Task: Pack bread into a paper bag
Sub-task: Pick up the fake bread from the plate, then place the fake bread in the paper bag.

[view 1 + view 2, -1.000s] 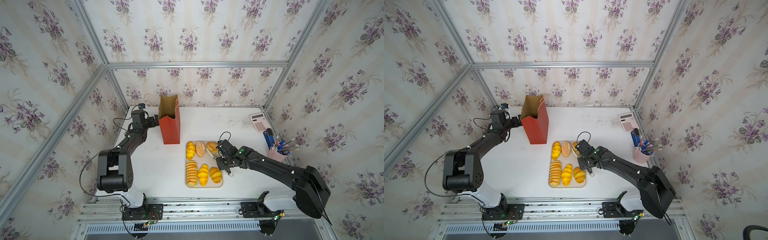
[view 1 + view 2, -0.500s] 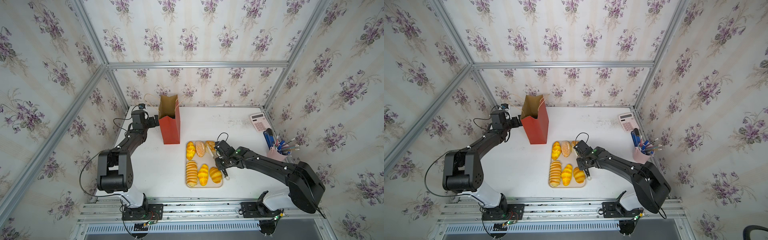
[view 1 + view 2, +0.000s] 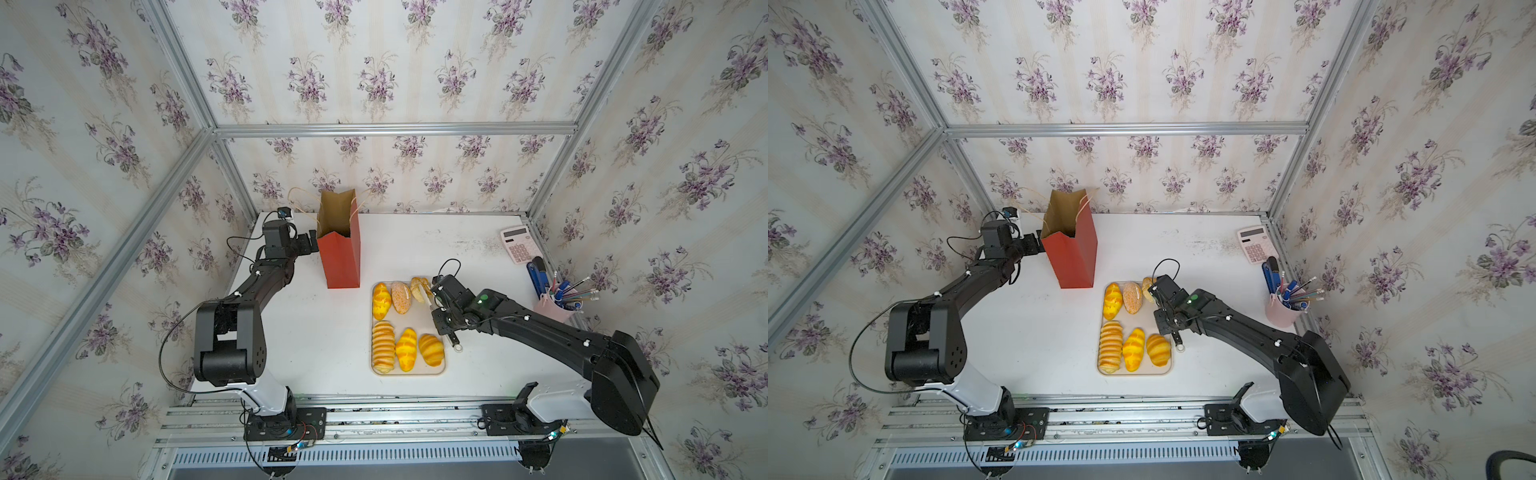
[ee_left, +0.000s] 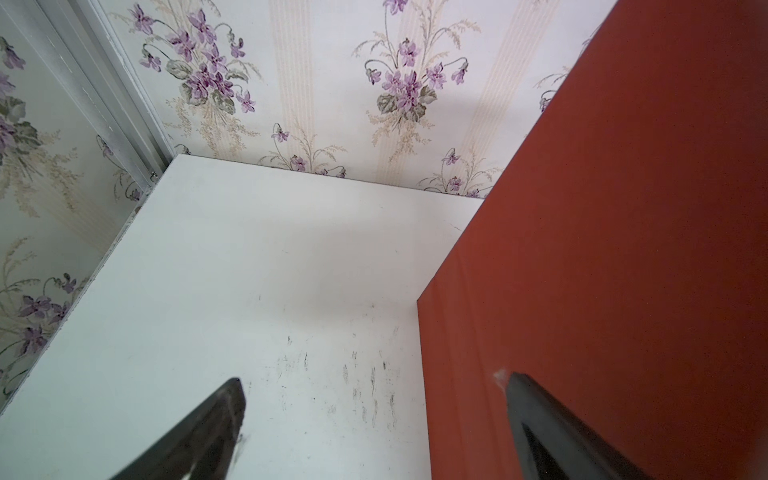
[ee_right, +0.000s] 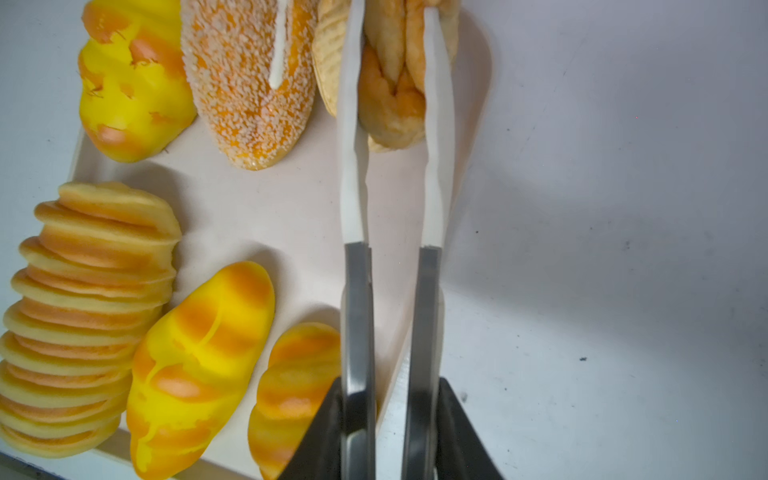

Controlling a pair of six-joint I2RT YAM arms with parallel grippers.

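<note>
The right hand (image 5: 390, 428) squeezes tongs (image 5: 353, 291) whose white tips pinch the twisted roll (image 5: 392, 83) just ahead; the left hand (image 4: 374, 390) is spread beside the paper bag (image 4: 623, 249).

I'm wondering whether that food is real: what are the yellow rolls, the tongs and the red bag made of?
The yellow rolls: likely foam or plastic toys; glossy, unnaturally bright skin with paint-like flaking.
The tongs: brushed metal arms, with matte white tips, probably silicone or plastic.
The red bag: paper, matte red outside, brown kraft inside, with creased folds.
</note>
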